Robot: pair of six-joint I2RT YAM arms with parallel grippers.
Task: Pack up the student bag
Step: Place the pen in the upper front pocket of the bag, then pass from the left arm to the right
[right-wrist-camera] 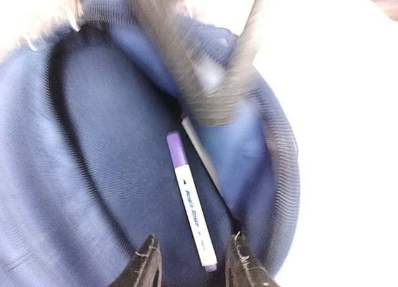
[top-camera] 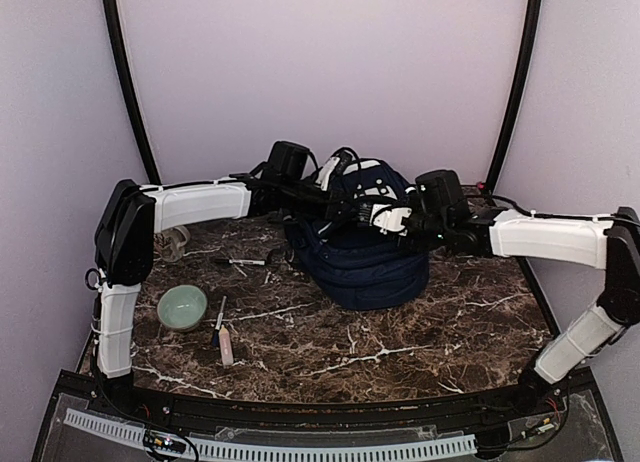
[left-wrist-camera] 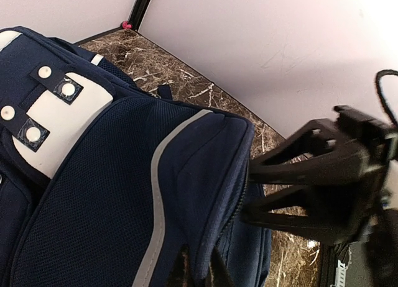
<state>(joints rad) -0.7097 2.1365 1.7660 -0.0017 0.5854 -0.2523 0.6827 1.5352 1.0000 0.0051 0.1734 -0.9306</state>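
Near-left corner of your dark brown marble-pattern worktop [top-camera: 450, 322]: a small pale tube-like item [top-camera: 226, 346], and just past it a pale green round bowl [top-camera: 182, 307]. Further back on the left, a thin white pen [top-camera: 242, 262] lies loose.

The student bag [top-camera: 362, 257], a big navy-blue fabric backpack with thin white stripes, sits at the centre toward the far edge, and it's open.

Your left claw [left-wrist-camera: 198, 271] is clamped on the bag's zip rim, with fabric pinched between the fingers. Your right claw [right-wrist-camera: 193, 255] is down in the opening, jaws apart, gripping nothing.

A white marker with purple cap [right-wrist-camera: 189, 200] lies flat on the inner lining. Its near end is between the right fingertips and looks clear of both. Beyond it the right wrist view is too blurred to read.
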